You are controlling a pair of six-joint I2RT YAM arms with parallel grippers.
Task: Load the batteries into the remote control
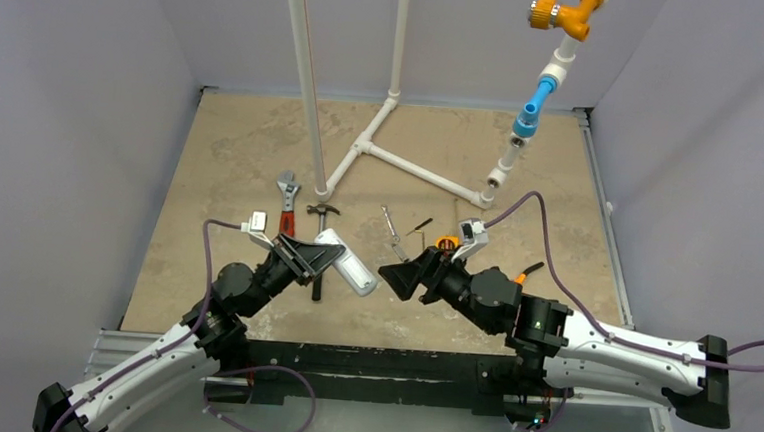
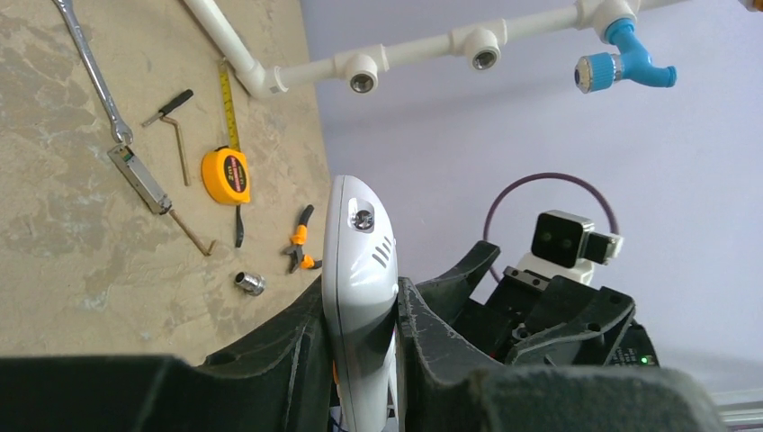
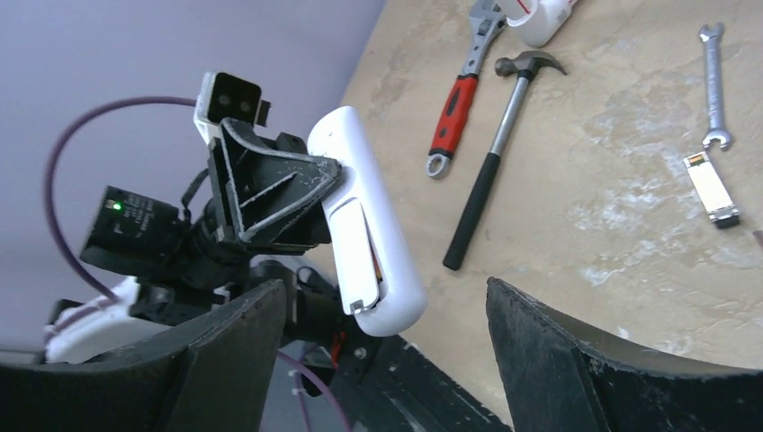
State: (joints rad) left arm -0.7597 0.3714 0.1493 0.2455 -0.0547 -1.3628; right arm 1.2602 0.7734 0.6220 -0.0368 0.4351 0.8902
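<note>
The left gripper (image 1: pixel 315 258) clamps the remote control (image 1: pixel 351 267) above the table's (image 1: pixel 242 147) near half; the right gripper (image 1: pixel 400 278) gapes wide. It holds nothing.

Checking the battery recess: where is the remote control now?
Top view, left of centre: the remote control is clamped in the left end effector, raised above the table beside the hammer.

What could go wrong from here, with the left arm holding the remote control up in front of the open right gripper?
1. The battery cover looks not fully seated, with a battery showing at its edge; it could drop out.
2. The left gripper pinches the smooth remote control off the table; a push from the open right gripper might twist it loose.
</note>
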